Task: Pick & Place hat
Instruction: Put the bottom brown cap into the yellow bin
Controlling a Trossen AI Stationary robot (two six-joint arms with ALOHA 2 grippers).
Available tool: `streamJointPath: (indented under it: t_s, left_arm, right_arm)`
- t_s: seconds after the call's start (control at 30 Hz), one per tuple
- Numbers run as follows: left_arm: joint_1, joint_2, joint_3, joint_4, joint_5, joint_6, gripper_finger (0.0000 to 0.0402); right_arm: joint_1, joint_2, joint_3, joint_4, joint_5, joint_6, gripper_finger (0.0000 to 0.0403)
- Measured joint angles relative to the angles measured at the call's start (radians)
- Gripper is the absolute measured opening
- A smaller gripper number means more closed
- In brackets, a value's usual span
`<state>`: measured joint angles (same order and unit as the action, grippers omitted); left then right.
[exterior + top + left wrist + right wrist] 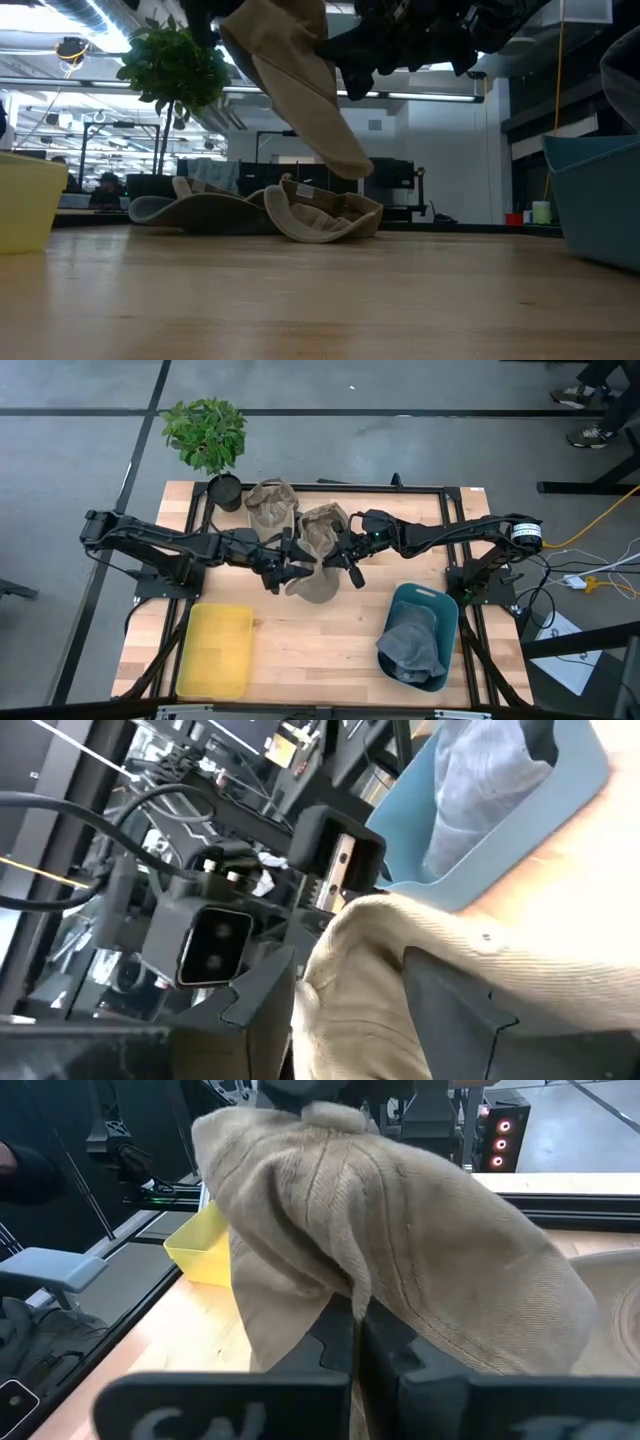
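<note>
From the left, the left gripper (pixel 283 567) meets a tan hat (pixel 318 550) lifted clear of the table centre, its fingers spread around the fabric. The right gripper (pixel 345 553) is clamped together on the same hat. This looks like a mid-air handover; next, one gripper should release.
</note>
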<state>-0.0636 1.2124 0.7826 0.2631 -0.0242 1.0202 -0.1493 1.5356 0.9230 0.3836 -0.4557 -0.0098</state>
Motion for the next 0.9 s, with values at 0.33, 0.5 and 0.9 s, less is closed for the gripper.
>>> streamJointPath:
  t_s: [0.33,0.5,0.9]
  left_arm:
    - [0.001,0.023,0.000,0.003,0.000,0.051,0.0134]
    - [0.001,0.022,0.000,0.004,-0.001,0.051,0.0087]
    - [0.001,0.022,0.000,0.010,-0.050,0.049,0.0007]
  right_arm:
    - [0.000,0.000,0.000,-0.001,0.000,0.002,0.0004]
    - [0.000,0.000,0.000,-0.004,0.000,0.002,0.0004]
    - [0.000,0.000,0.000,-0.012,0.000,0.001,0.0011]
